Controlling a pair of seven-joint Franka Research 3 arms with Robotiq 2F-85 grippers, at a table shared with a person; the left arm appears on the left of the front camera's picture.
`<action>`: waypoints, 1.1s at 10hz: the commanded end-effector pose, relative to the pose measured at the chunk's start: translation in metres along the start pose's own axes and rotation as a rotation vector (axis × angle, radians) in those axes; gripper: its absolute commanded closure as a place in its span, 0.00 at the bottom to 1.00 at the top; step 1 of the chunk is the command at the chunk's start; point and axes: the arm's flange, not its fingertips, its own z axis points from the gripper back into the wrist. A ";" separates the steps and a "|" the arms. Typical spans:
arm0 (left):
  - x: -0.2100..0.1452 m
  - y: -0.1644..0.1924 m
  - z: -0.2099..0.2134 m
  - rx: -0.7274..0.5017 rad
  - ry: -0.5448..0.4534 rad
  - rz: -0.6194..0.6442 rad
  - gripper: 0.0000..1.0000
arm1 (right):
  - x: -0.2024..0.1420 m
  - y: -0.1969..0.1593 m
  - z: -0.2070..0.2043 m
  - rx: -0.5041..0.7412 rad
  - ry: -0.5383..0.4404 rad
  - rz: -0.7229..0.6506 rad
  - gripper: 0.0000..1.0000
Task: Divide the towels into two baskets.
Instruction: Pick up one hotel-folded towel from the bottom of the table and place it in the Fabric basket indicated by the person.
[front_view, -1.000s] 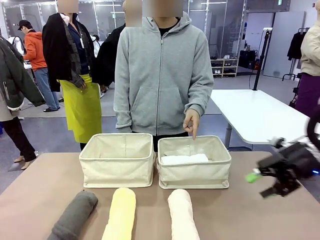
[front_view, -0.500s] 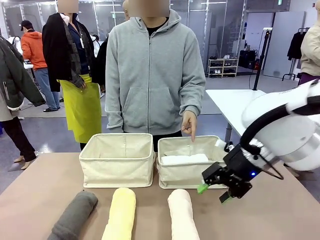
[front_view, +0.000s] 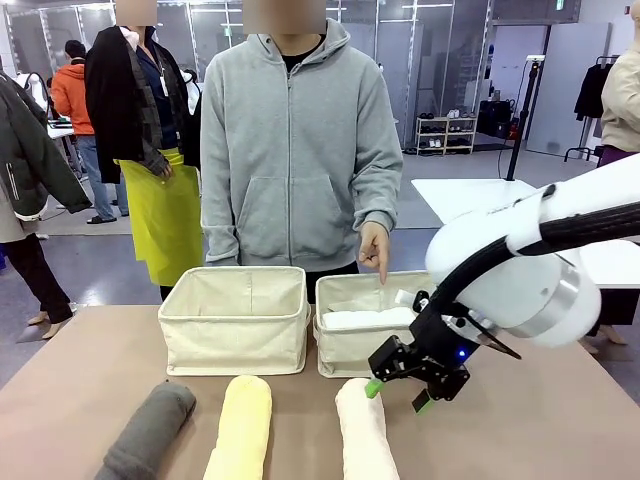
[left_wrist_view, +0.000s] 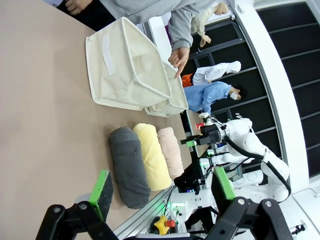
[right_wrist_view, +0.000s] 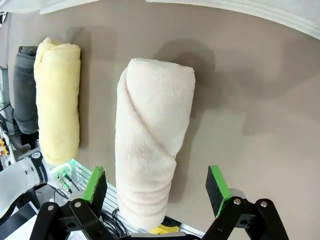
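While the right gripper (front_view: 398, 396) hangs just over the far end of the pale pink towel (front_view: 365, 432), I see its jaws spread wide. In the right wrist view one green pad sits on each side of the roll, both clear of the terry, and nothing is gripped. The left gripper (left_wrist_view: 163, 186) is also wide apart and holds nothing, poised above the tan table (front_view: 80, 380).

Three rolls lie side by side along my edge of the table. The dark grey towel (front_view: 150, 430) is at the robot's left, the pale yellow towel (front_view: 240, 425) is in the middle, and the pink one is at the right. Behind them the two cream canvas bins stand just beside each other. The white towel (front_view: 368, 318) lies inside the right basket (front_view: 345, 352).

A person in a grey zip hoodie stands at the far side, one hand (front_view: 376, 245) pointing an index finger down at that bin. The left basket (front_view: 235, 335) has a white fabric strip (left_wrist_view: 107, 47) sewn on one wall. I cannot tell whether the strip bears any print.
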 end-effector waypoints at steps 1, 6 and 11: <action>0.001 -0.001 0.003 -0.017 -0.012 -0.003 0.00 | 0.009 0.016 -0.015 -0.048 -0.018 -0.032 0.00; 0.001 -0.001 0.003 -0.017 -0.012 -0.003 0.00 | 0.008 0.038 -0.056 -0.127 0.000 -0.010 0.00; 0.001 -0.001 0.003 -0.017 -0.012 -0.003 0.00 | 0.005 0.040 -0.086 -0.185 0.016 0.005 0.10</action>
